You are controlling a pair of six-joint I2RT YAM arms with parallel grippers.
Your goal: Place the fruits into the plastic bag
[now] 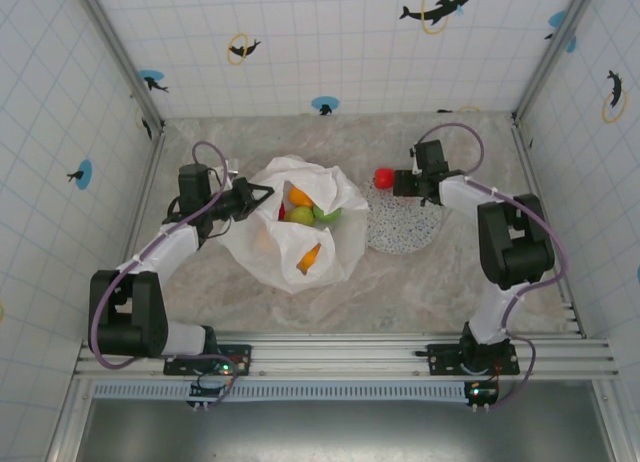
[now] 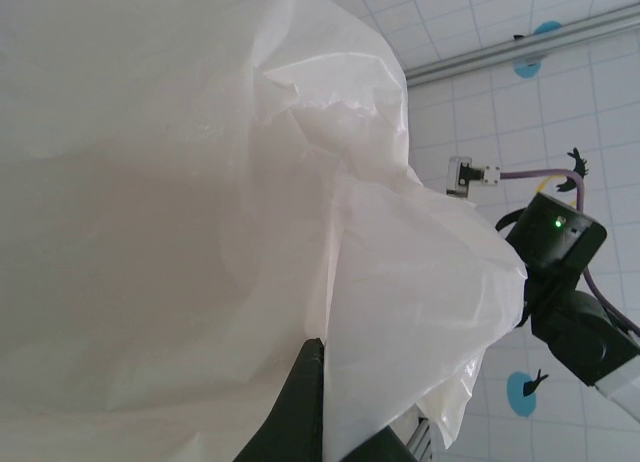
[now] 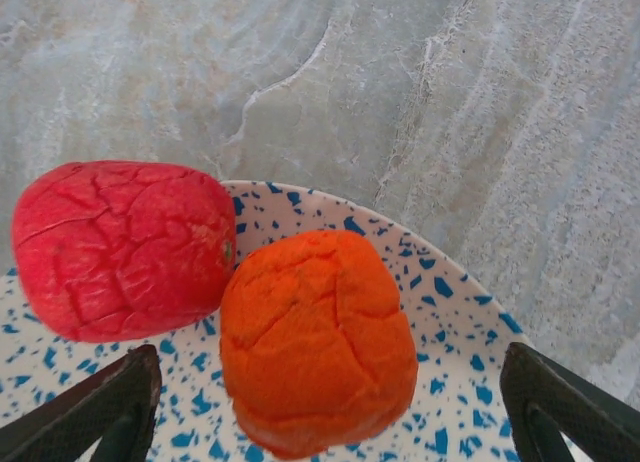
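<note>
The plastic bag (image 1: 300,237) sits a little left of centre of the worktop (image 1: 450,292), mouth gaping upward. There are fruits (image 1: 301,216) in it: two green ones side by side, an orange one at their 12 o'clock, and another orange shape down at 6 o'clock, half in a fold. A red sliver at 9 o'clock of the greens is too tucked in to call. The left jaws are pinched shut on the bag's rim at its 9 o'clock edge, holding that side up. In the left wrist view the white film is right against the lens, with one dark finger (image 2: 300,402) poking in at the bottom.

Just beside the bag at 3 o'clock is the speckled plate (image 1: 400,237); can't tell if they touch. By its 11 o'clock rim lie a red fruit (image 3: 120,247) and an orange fruit (image 3: 315,342), pressed together. The right jaws are spread wide with nothing in them. One finger (image 3: 95,407) stands either side of the orange fruit, with a gap on both sides.

The worktop is a grey-beige marble look. White tiled walls (image 1: 330,42) with dolphin and ring stickers box it in on three sides, and a metal rail (image 1: 340,354) runs along the near edge. From above, the right arm covers the plate's 12 o'clock rim. There's bare worktop at 6 o'clock of the bag and plate, and a narrower strip at 12.
</note>
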